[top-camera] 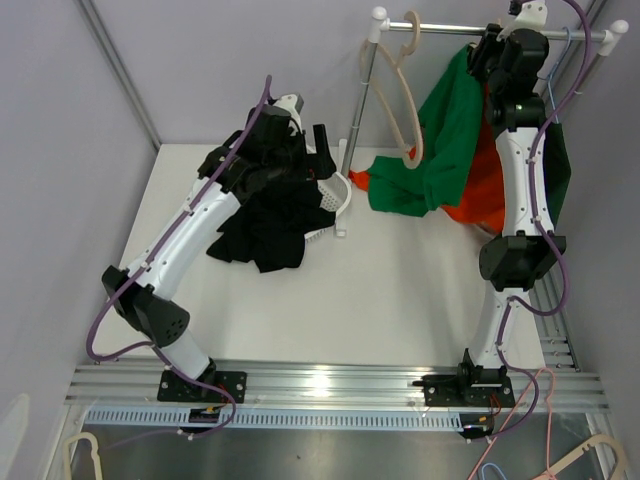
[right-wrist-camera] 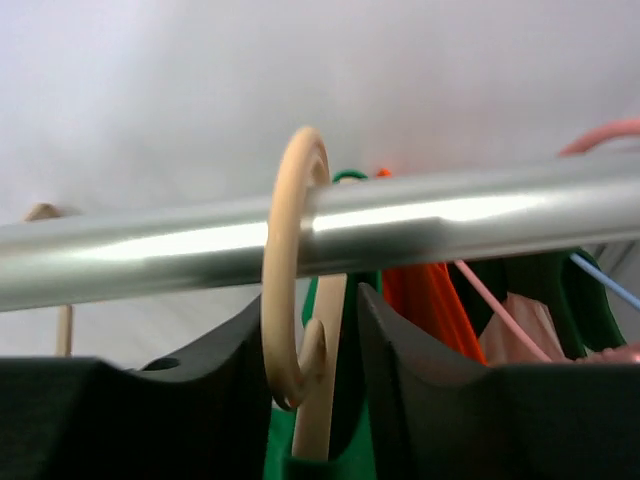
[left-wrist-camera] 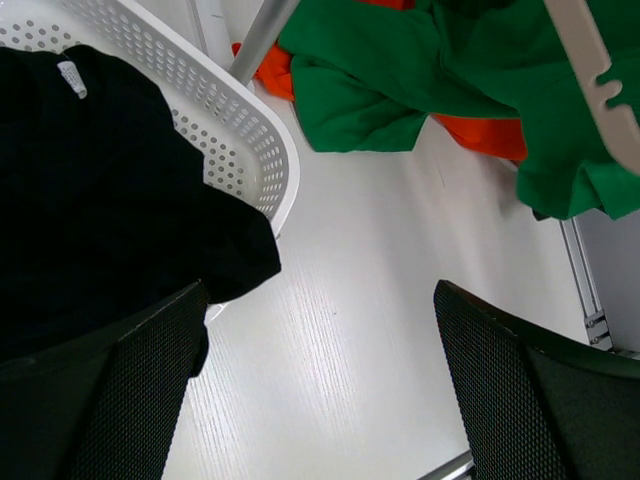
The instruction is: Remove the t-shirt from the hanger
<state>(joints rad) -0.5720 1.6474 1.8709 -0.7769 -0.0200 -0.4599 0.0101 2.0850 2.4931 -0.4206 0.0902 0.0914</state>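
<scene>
A green t-shirt (top-camera: pixel 445 140) hangs from the rack's silver rail (top-camera: pixel 440 28) and droops onto the table; it also shows in the left wrist view (left-wrist-camera: pixel 400 70). Its beige hanger (right-wrist-camera: pixel 285 300) hooks over the rail (right-wrist-camera: pixel 480 215). My right gripper (top-camera: pixel 497 55) is up at the rail. Its gripper (right-wrist-camera: pixel 315 330) is closing on the hanger's neck just under the hook, with green cloth (right-wrist-camera: pixel 270 450) below. My left gripper (top-camera: pixel 322 155) is open and empty (left-wrist-camera: pixel 320 390), high over the table beside the basket.
A white perforated basket (top-camera: pixel 342 198) holds black garments (top-camera: pixel 265 225) under my left arm. An empty beige hanger (top-camera: pixel 400 90) hangs at the rail's left end. An orange garment (top-camera: pixel 480 200) lies under the green one. More hangers and clothes hang at the rail's right end.
</scene>
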